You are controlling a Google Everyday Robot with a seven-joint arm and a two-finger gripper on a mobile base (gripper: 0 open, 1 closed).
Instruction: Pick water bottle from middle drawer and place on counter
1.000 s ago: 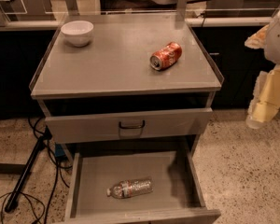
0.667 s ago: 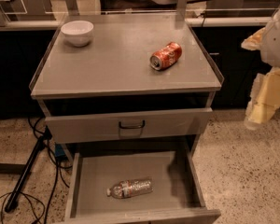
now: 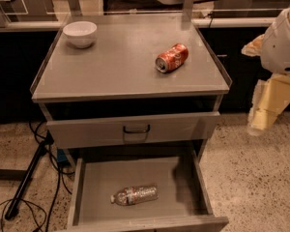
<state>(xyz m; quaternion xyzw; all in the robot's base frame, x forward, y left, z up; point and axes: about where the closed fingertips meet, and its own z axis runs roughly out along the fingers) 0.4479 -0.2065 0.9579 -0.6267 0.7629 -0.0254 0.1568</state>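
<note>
The water bottle (image 3: 134,195) lies on its side on the floor of the open middle drawer (image 3: 135,173), cap toward the left, near the drawer's front. The counter (image 3: 111,66) is the grey cabinet top above it. My gripper (image 3: 263,112) hangs at the right edge of the view, beside the cabinet's right side and higher than the counter. It is far from the bottle and holds nothing that I can see.
An orange-red soda can (image 3: 172,57) lies on its side on the counter's right part. A white bowl (image 3: 80,33) stands at its back left corner. The closed drawer front (image 3: 135,128) with a dark loop handle sits above the open drawer. Cables and a stand leg (image 3: 26,178) lie on the floor at left.
My arm has drifted slightly to the left at the right edge of the view. The bottle, the can and the bowl have not moved.
</note>
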